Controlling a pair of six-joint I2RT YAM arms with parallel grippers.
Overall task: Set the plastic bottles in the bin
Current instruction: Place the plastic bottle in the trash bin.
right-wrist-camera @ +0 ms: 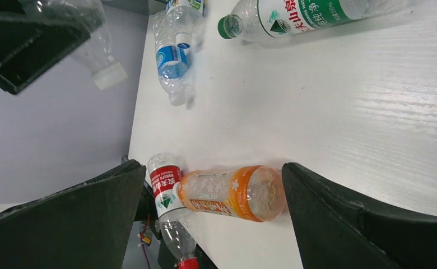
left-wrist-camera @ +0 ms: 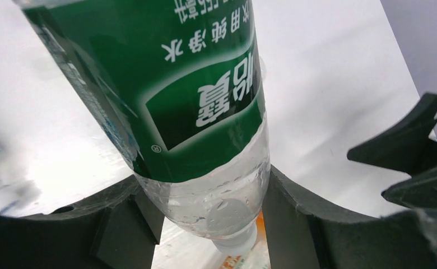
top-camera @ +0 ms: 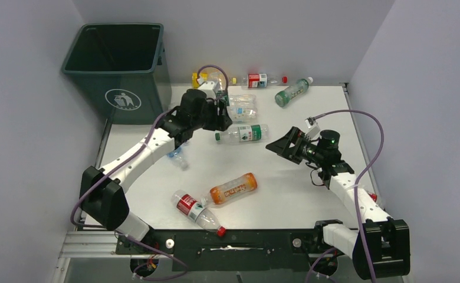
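Currently, a green-labelled bottle (left-wrist-camera: pixel 205 112) is hanging neck-down in the left gripper (top-camera: pixel 220 115), whose jaws are clamping its clear shoulder just below the label. Holding it there is probably letting the heavier body swing free, so it should drop cleanly once let go. The gripper is hovering above the far middle of the tabletop (top-camera: pixel 286 194), not yet over the bin (top-camera: pixel 98 85), which is standing off the far left corner with its mouth open. The carry leftward looks like the step in hand.

The right gripper (top-camera: pixel 278 141) is spreading its jaws wide and holding nothing. It is hanging over the right middle of the tabletop, and its wrist view is framing the orange bottle (right-wrist-camera: pixel 230 193) between the fingers, so it may be lining up the next pick.

The orange bottle is lying near the near edge, touching a red-labelled bottle (top-camera: pixel 195 209). A green-capped bottle (top-camera: pixel 242 134) is lying mid-table, a blue-labelled bottle (top-camera: pixel 177 156) is lying partly under the left arm, and a yellow bottle (top-camera: pixel 196 77) and a pale green bottle (top-camera: pixel 292 91) are waiting along the far edge.
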